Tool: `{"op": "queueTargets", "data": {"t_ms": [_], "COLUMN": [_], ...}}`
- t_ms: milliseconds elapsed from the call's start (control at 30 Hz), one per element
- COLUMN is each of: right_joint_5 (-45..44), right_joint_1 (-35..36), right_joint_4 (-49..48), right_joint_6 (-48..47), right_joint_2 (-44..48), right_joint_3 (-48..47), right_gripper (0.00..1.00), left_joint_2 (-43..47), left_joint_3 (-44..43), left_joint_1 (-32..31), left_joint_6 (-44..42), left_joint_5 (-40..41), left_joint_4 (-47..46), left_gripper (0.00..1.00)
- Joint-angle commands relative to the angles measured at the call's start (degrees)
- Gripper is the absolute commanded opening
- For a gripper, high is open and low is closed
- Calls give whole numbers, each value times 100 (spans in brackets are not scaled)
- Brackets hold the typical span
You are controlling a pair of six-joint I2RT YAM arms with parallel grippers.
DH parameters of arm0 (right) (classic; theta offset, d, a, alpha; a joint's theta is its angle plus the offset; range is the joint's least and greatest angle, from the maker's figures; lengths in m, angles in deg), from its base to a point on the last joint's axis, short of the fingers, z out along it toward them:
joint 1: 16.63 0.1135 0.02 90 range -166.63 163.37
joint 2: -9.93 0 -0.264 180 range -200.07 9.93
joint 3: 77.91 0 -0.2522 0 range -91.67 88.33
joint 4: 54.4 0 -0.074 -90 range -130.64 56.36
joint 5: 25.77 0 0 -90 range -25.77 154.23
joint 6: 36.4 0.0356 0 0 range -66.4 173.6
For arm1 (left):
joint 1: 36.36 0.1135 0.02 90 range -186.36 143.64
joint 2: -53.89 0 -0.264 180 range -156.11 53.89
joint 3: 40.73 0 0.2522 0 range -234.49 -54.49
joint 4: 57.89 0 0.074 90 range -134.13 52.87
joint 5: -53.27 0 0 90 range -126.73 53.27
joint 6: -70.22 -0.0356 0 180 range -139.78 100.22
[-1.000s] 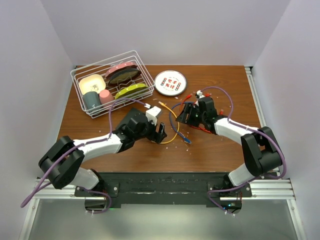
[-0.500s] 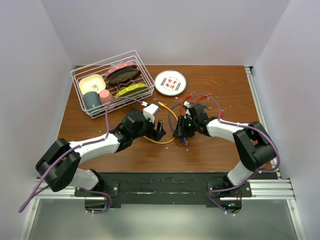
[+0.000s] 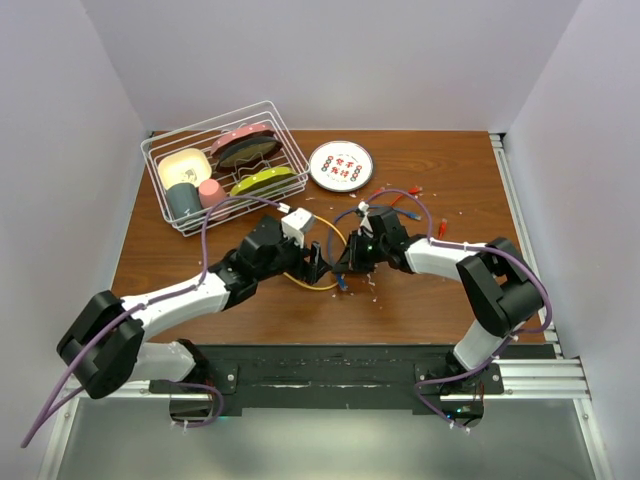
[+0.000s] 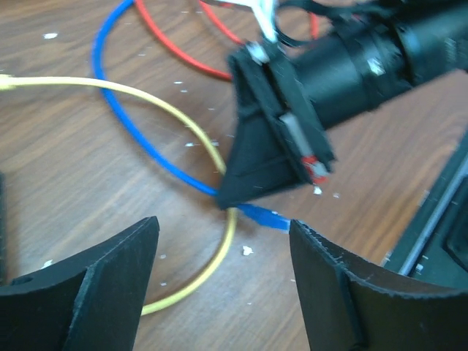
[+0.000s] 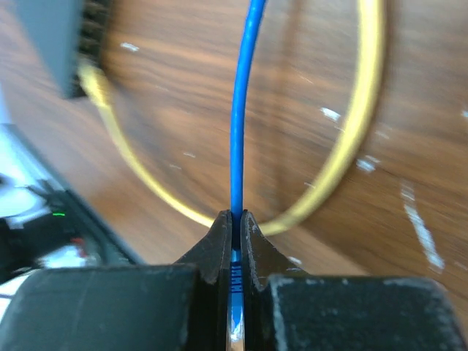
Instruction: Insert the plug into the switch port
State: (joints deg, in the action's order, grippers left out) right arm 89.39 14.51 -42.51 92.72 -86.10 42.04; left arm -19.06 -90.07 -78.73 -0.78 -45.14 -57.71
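Blue plug (image 5: 234, 281) — in plain view just past right pincer's tips

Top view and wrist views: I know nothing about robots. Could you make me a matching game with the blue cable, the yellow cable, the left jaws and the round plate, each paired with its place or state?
Things:
1. blue cable
2. yellow cable
3. left jaws
4. round plate

Places or states:
A. wide apart, empty
B. beside the wire rack
C. pinched in the right jaws
D. looping on the table

Pairs: 1-C, 2-D, 3-A, 4-B
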Motion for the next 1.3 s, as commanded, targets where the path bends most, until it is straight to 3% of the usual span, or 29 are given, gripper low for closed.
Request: {"op": "queueTargets", "data": {"t_ms": [0, 433, 600, 767, 933, 1100, 1267], "right_joint_5": [436, -21, 32, -38, 58, 610, 1244], "right_joint_1": [24, 24, 15, 15, 24, -81, -231], "right_joint_4": [-1069, -1579, -1615, -1720, -1667, -1965, -2352], "right_joint_6": [948, 1538, 1573, 1626, 1625, 1854, 2214], "right_joint_2": [84, 699, 691, 744, 621, 384, 41], "right_joint_3": [-65, -12, 49, 242, 111, 23, -13], "right_gripper": [0, 0, 0, 0, 0, 0, 0], "left_joint_2": [-17, -1054, -1064, -836, -151, 509, 642], "left_joint_3": [42, -222, -205, -152, 50, 77, -2], "left_joint_1": [27, 9, 1, -8, -17, -26, -17], "left_joint_6": [191, 639, 798, 658, 61, -713, -1047], "left_joint_5": [-731, -961, -1014, -1172, -576, 188, 156], "left_joint_4": [-540, -795, -1181, -1331, -893, -224, -13], "left_gripper": [74, 66, 52, 65, 69, 74, 75]}}
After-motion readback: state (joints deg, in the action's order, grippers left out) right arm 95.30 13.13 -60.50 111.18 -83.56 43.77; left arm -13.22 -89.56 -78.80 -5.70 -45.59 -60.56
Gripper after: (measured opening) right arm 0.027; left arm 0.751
